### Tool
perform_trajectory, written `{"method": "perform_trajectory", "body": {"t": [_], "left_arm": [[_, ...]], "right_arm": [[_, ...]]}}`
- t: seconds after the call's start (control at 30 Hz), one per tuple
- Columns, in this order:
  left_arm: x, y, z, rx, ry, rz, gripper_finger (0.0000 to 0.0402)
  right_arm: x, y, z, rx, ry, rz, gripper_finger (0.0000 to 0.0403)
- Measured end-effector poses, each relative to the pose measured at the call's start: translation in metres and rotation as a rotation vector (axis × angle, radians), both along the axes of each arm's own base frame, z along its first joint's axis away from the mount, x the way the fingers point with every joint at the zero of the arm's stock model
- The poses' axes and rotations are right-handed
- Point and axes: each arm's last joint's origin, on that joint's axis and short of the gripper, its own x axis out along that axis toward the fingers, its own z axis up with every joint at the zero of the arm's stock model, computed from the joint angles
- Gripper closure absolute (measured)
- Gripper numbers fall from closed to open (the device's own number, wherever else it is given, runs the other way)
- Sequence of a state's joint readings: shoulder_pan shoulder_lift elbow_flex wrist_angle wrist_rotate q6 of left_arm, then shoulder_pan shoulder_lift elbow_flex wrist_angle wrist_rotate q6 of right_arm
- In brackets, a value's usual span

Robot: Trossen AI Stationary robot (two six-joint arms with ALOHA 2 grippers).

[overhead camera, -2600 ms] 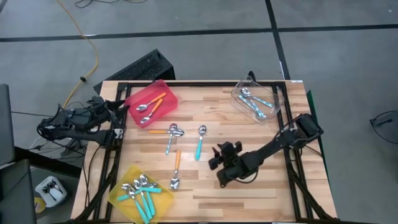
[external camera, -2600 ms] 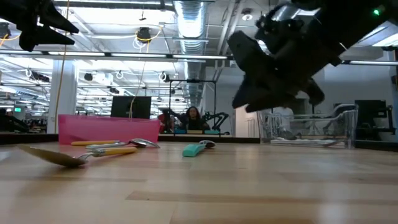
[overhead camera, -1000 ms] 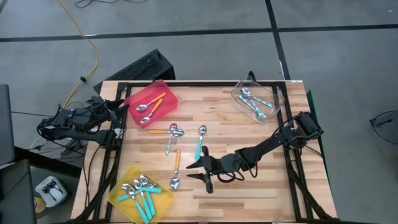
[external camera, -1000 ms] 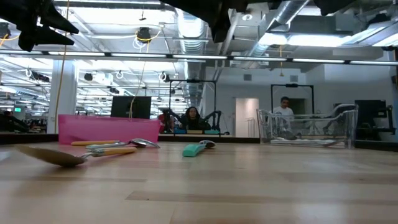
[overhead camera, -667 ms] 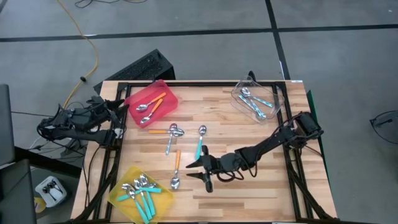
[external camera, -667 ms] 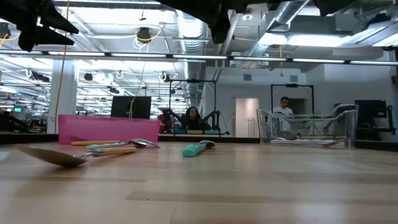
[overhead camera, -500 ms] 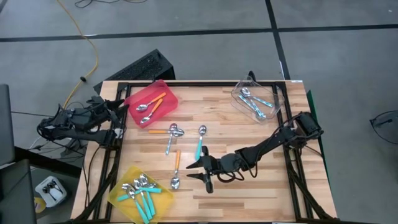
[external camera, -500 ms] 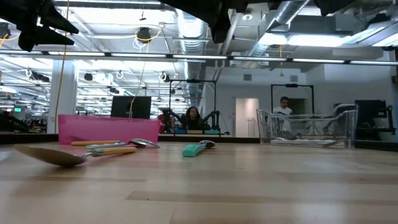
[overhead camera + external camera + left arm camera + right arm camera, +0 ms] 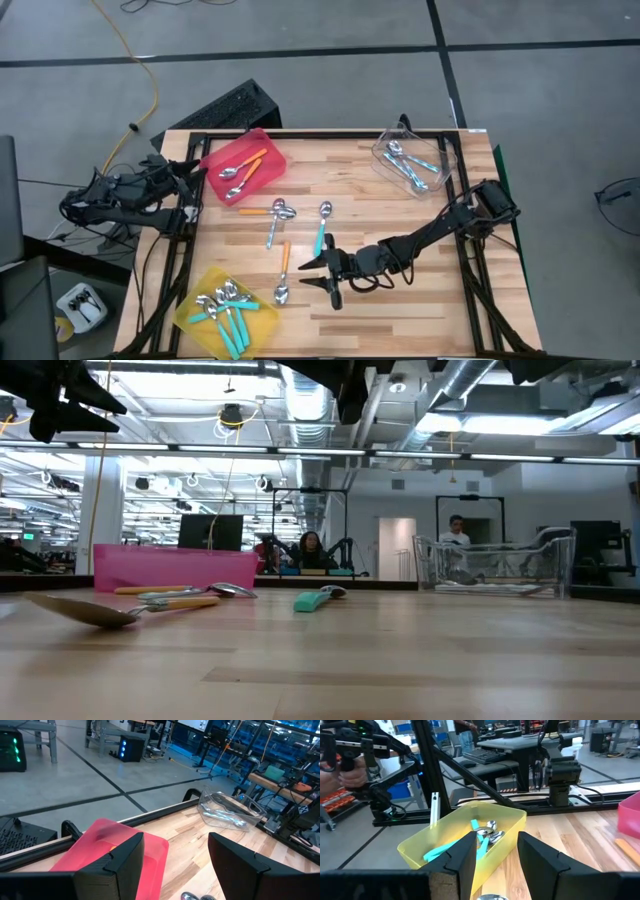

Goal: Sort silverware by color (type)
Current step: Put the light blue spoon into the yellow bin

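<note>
Four spoons lie loose on the table: an orange one (image 9: pixel 258 210), a light blue one (image 9: pixel 272 230), a teal one (image 9: pixel 321 230) and a second orange one (image 9: pixel 284 268). My right gripper (image 9: pixel 320 279) hovers open above the table just right of that second orange spoon, pointing level toward the table's left edge, with nothing between its fingers (image 9: pixel 462 857). In the low view only its dark underside (image 9: pixel 350 390) shows at the top. My left gripper (image 9: pixel 175 865) waits open off the table's left edge, beside the red bin (image 9: pixel 243 165).
The red bin at the far left holds orange spoons. A yellow bin (image 9: pixel 225 310) at the near left holds teal spoons. A clear bin (image 9: pixel 415 163) at the far right holds light blue spoons. Bare wood lies along the near right of the table (image 9: pixel 420 320).
Before the last second my right gripper went from the table's middle toward its left edge and came level. Over the last second nothing has visibly moved.
</note>
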State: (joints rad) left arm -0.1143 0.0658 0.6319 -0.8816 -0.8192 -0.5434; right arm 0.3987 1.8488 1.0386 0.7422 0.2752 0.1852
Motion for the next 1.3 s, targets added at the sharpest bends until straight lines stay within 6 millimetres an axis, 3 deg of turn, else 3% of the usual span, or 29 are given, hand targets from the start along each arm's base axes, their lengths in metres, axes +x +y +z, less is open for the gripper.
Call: {"method": "perform_trajectory", "body": {"t": [0.33, 0.73, 0.97, 1.3], "left_arm": [[0.0, 0.0, 0.0, 0.0, 0.0, 0.0, 0.0196], [0.0, 0.0, 0.0, 0.0, 0.0, -0.001, 0.0196], [0.0, 0.0, 0.0, -0.003, 0.0, -0.01, 0.0196], [0.0, 0.0, 0.0, -0.003, 0.0, -0.01, 0.0196]], "right_arm": [[0.001, 0.0, -0.004, 0.018, 0.026, 0.03, 0.0235], [-0.001, -0.012, -0.021, -0.011, 0.172, -0.265, 0.0235], [-0.005, -0.022, -0.031, 0.034, 0.224, -0.541, 0.0235], [-0.014, -0.029, -0.043, 0.052, 0.277, -0.742, 0.0235]]}}
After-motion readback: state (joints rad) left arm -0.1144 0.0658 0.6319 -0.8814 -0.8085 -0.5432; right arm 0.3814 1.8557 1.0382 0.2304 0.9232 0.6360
